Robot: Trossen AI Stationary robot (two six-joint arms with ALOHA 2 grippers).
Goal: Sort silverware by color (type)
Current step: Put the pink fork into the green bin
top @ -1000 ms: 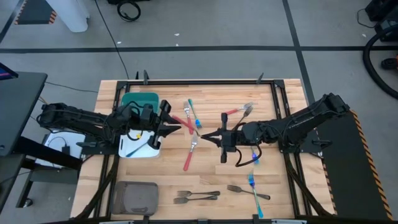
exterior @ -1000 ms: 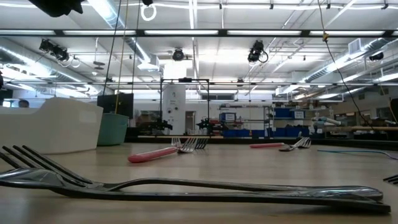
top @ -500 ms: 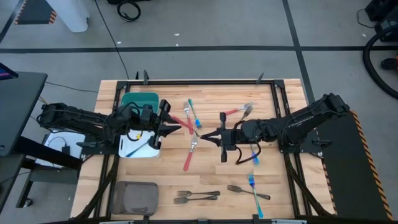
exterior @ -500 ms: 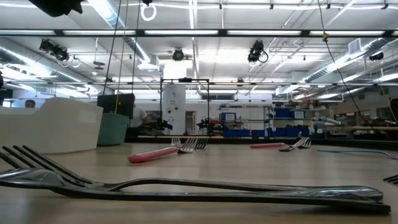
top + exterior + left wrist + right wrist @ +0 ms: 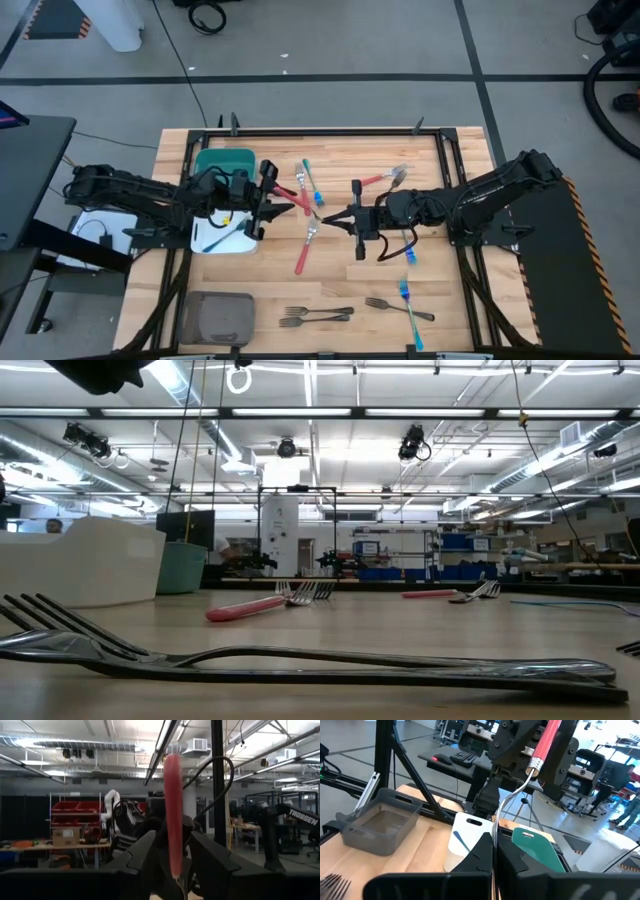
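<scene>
Tabletop (image 5: pixel 455 300) carries three bins on the left arm's side: a grey bin (image 5: pixel 216 317) near the front edge, a white bin (image 5: pixel 203 240) that holds one blue-handled piece, and a green bin (image 5: pixel 222 160) behind it. Silverware lies spread across the middle and right: red-handled forks, blue-handled forks, and three all-metal forks (image 5: pixel 318 316) near the front edge.

The red fork (image 5: pixel 297 204) at work is off the tabletop, between the two hands at mid-table. The left hand (image 5: pixel 277 203) is part open around its red handle; in the left wrist view the handle stands up between the two fingers (image 5: pixel 150 855). The right hand (image 5: pixel 338 218) meets the fork at its metal end. In the right wrist view its fingers (image 5: pixel 482 852) appear closed on the thin neck, so only the right hand seems to hold the fork.

Handling, as a judgement: each fork is light, stiff and slim. The bare metal neck is likely slippery and gives little surface. The handle is thicker and is the better place to take hold, near its middle, so the fork does not pivot.
</scene>
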